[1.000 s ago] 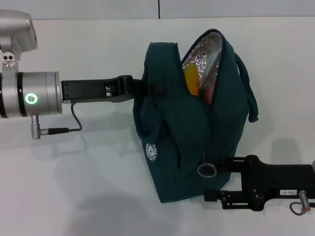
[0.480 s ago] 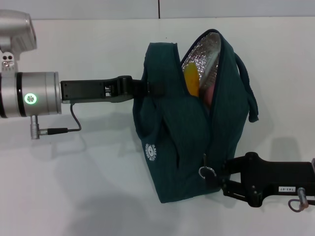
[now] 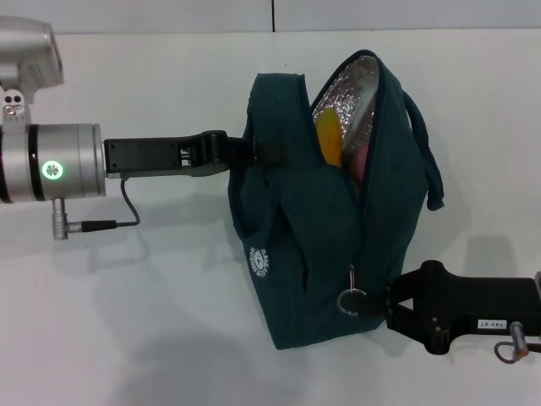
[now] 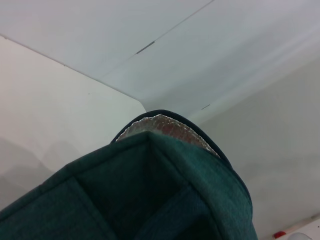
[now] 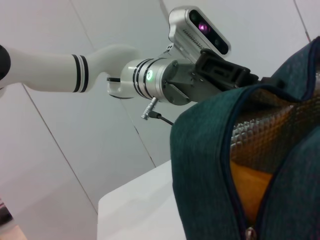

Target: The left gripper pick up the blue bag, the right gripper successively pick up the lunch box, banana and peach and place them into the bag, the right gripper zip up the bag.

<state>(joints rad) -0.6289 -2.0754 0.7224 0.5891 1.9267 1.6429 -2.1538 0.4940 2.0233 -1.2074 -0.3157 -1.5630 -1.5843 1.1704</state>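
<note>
The right claw (image 3: 382, 306) is pressed against the blue bag (image 3: 321, 254) low on its side, beside the ring zipper pull (image 3: 350, 301); its fingers are nearly shut. The left claw (image 3: 254, 152) is clamped on the bag's upper edge, holding it upright on the worktop (image 3: 152, 321). The banana (image 3: 329, 139) is seen inside the open mouth.

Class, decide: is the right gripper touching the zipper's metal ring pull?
Cannot tell. In the head view the right gripper sits right beside the ring pull on the blue bag, but no contact or gap shows plainly.
</note>
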